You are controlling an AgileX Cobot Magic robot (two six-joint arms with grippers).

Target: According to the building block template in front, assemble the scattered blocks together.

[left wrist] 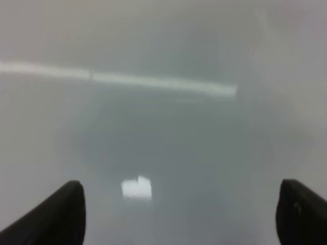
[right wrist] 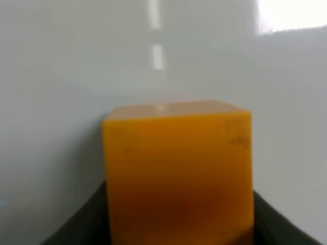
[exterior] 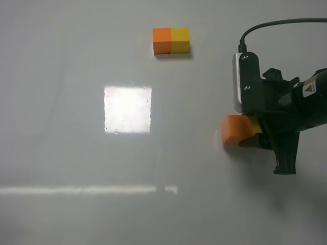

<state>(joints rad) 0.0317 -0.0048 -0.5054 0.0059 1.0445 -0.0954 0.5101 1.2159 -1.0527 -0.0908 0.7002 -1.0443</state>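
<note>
Your right gripper [exterior: 250, 137] pinches an orange-and-yellow joined bar by one end; your left gripper [left wrist: 179, 209] gapes empty. Pressed sideways, the bar may twist loose.

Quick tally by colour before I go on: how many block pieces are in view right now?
Orange-and-yellow joined bar: 2
Loose orange cube: 0 in view
Loose yellow cube: 0 in view
Total: 2 pieces
</note>
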